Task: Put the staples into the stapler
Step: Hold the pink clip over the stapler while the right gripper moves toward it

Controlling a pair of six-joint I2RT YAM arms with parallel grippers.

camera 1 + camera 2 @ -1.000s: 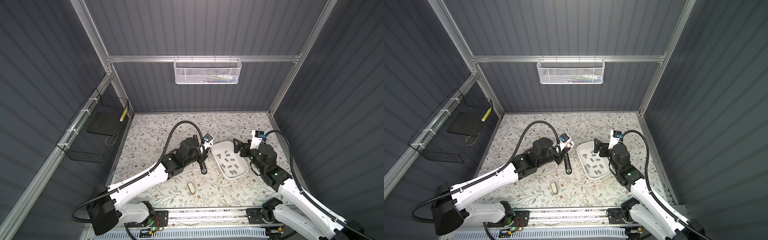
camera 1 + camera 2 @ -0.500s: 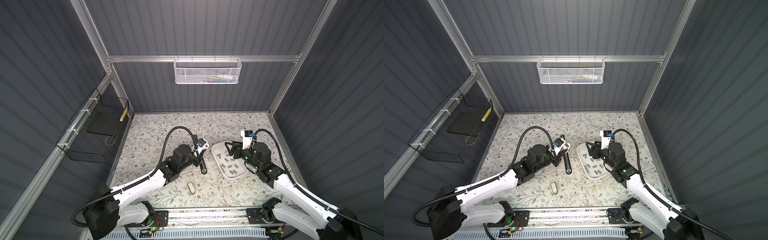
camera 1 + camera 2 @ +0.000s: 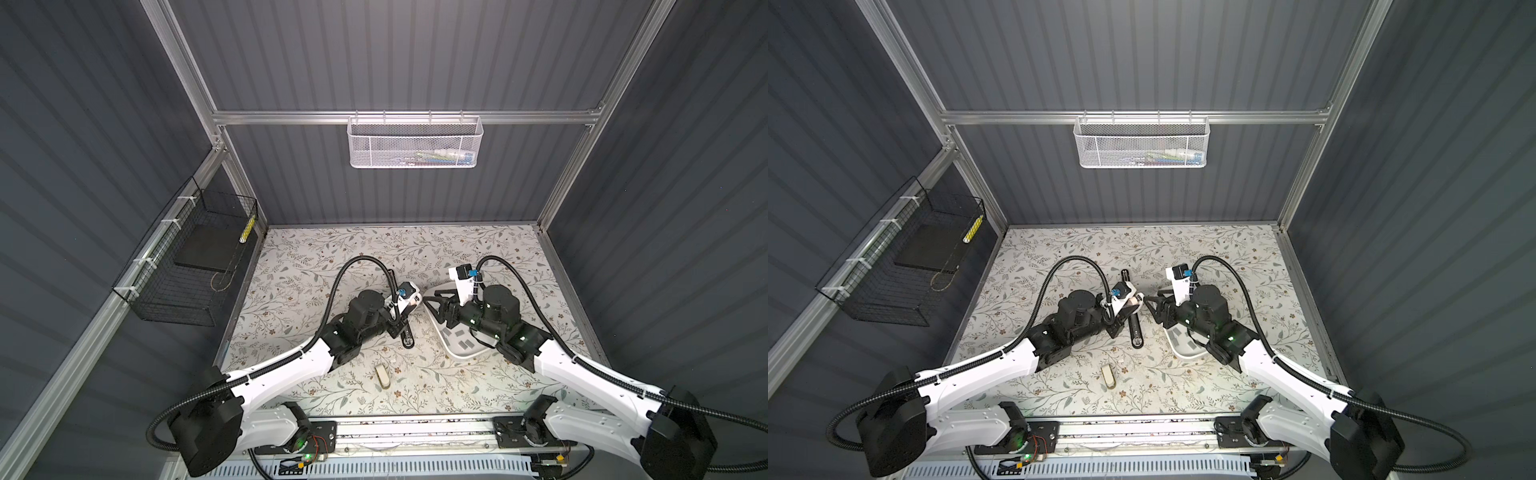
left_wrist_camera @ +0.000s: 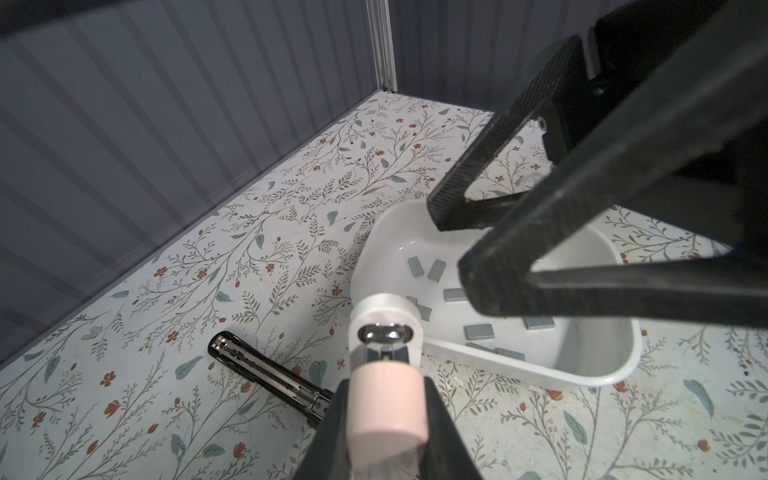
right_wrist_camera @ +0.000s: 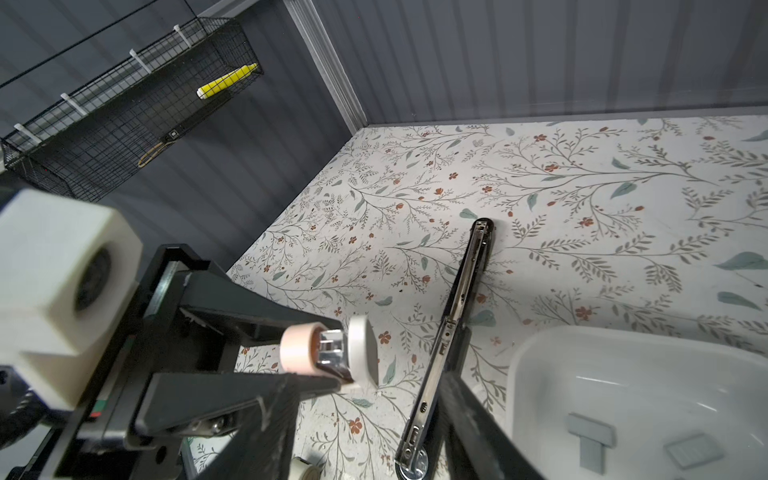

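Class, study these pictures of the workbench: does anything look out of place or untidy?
The staples lie loose at all angles in the white tray. A small beige piece lies alone on the mat near the front, apart from the long black stapler bar.

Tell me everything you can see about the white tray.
The white tray looks like glossy plastic: a shallow rounded rectangle with a raised rim. It lies flat on the floral table, beside the opened stapler, with loose grey staples scattered inside. The right hand hangs over one end; contact is unclear.
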